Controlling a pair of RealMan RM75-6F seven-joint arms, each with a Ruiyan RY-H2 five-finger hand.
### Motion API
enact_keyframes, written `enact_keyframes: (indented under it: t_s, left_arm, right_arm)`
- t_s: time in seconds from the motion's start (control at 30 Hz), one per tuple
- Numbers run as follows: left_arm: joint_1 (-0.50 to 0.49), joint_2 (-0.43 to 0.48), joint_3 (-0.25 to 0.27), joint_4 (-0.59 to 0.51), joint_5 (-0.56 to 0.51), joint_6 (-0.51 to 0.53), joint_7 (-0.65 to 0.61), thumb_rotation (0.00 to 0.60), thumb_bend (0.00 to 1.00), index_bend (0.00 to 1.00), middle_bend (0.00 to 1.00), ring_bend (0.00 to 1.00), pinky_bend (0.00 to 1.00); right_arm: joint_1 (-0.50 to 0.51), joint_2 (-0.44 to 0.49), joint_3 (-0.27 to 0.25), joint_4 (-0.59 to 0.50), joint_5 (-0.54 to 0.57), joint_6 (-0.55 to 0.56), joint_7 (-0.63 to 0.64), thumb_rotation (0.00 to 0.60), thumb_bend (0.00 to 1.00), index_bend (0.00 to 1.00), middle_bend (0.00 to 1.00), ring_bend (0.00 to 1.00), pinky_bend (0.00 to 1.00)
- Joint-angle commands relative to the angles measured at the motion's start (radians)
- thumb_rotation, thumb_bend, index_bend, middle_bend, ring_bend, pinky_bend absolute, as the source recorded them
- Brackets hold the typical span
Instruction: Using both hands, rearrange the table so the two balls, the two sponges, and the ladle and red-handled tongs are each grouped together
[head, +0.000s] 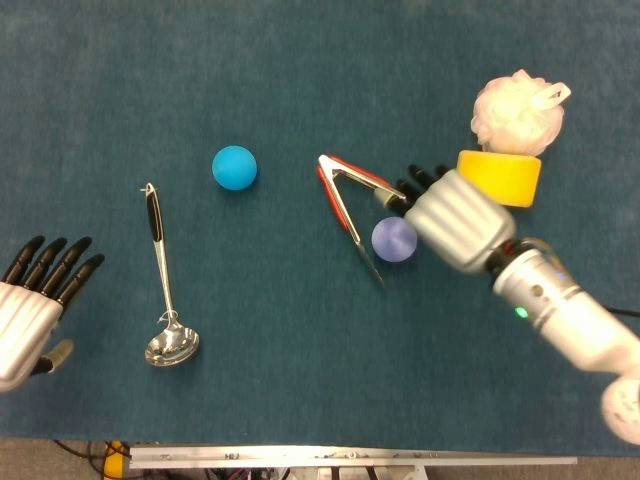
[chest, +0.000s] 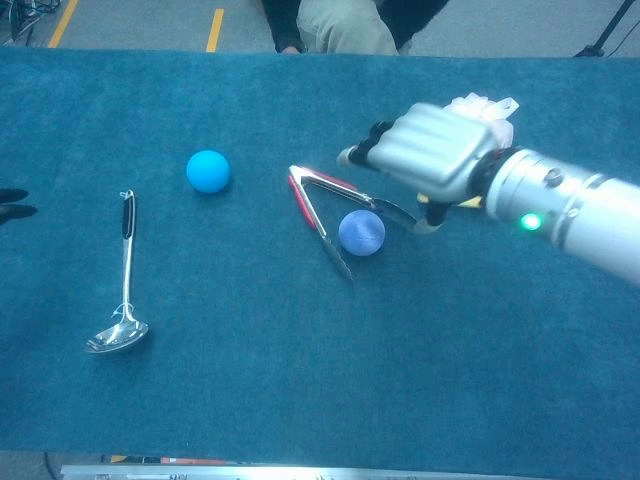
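My table (head: 300, 60) is covered edge to edge in dark teal carpet-like cloth. Just beyond my right hand (head: 455, 218) lie the yellow sponge (head: 499, 177) and, farther out and touching it, the pale mesh bath sponge (head: 517, 112). Beside that hand's fingertips sit the red-handled tongs (head: 352, 200), spread in a V, with the purple ball (head: 394, 239) between their arms. Farther toward my left lies the blue ball (head: 234, 167). Near my left hand (head: 32, 305) the ladle (head: 163, 284) lies flat, black handle pointing away, bowl nearest me.
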Motion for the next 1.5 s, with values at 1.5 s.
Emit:
enact_keyframes:
  t_s: [1.5]
  left_arm:
    - [0.029, -0.004, 0.007, 0.048, 0.004, 0.043, -0.071, 0.600, 0.22, 0.00, 0.00, 0.00, 0.03]
  right_arm:
    - [0.057, -0.314, 0.018, 0.280, 0.156, 0.068, -0.119, 0.600, 0.05, 0.54, 0.42, 0.37, 0.59]
